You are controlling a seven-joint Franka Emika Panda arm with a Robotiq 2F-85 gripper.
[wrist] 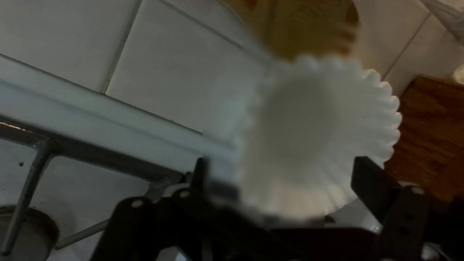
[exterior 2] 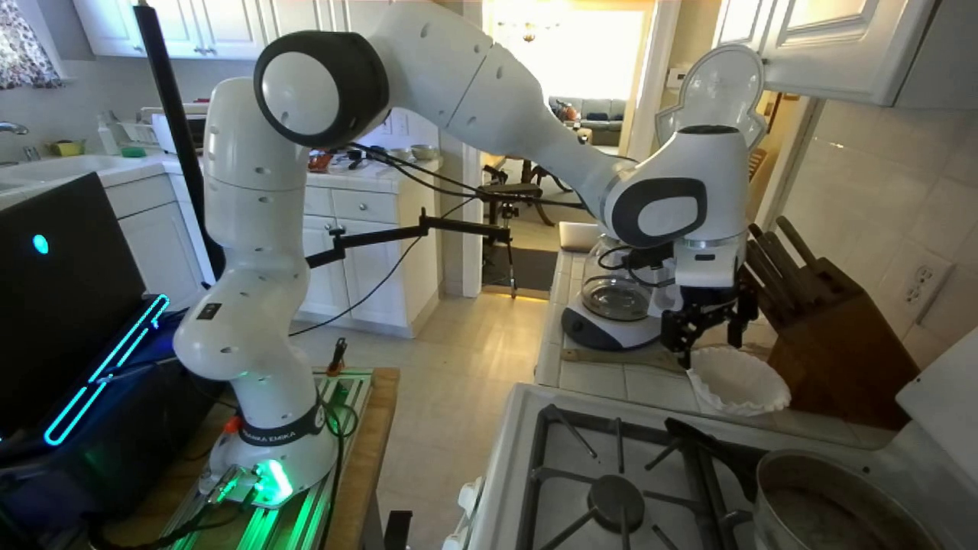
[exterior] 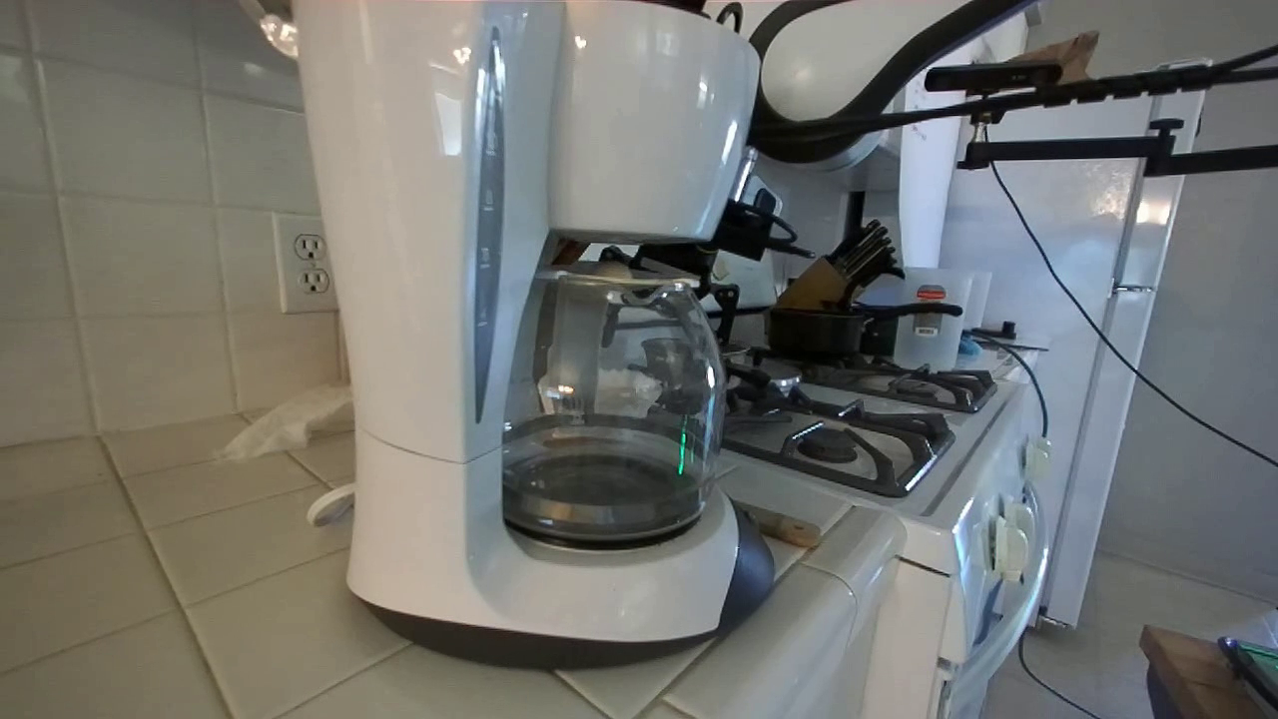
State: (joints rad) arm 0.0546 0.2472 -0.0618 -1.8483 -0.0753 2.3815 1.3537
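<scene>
My gripper (exterior 2: 710, 344) points down above the counter, its two black fingers spread apart. Just below it is a white fluted paper coffee filter (exterior 2: 739, 380), beside the knife block. In the wrist view the filter (wrist: 301, 127) fills the space seen between the fingertips, partly blurred; no finger is visibly pinching it. A white coffee maker (exterior: 419, 300) with a glass carafe (exterior: 614, 399) stands on the tiled counter, close to the gripper. In an exterior view the coffee maker hides most of the gripper.
The wooden knife block (exterior 2: 840, 344) stands against the wall side. A gas stove (exterior 2: 527, 428) with grates and a metal pot (exterior 2: 840, 508) lies in front. A wooden utensil (exterior 2: 619, 357) rests by the coffee maker, and a brownish object (wrist: 311, 29) lies beyond the filter.
</scene>
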